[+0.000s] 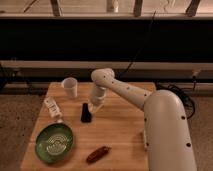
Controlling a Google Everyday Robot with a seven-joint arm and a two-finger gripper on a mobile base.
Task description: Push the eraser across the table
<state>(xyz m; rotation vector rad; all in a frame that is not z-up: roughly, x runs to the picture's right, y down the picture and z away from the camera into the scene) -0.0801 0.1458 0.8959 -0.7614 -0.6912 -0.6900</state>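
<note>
A small black eraser [85, 112] lies near the middle of the wooden table [120, 125]. My white arm reaches from the right over the table, and my gripper [94, 106] hangs just to the right of the eraser, close to or touching its upper right end. The fingertips are low, near the table surface.
A white cup [70, 87] stands at the back left. A white bottle-like object [52, 109] lies at the left. A green bowl [54, 142] sits at the front left. A brown oblong object [98, 154] lies at the front. My arm's body covers the table's right side.
</note>
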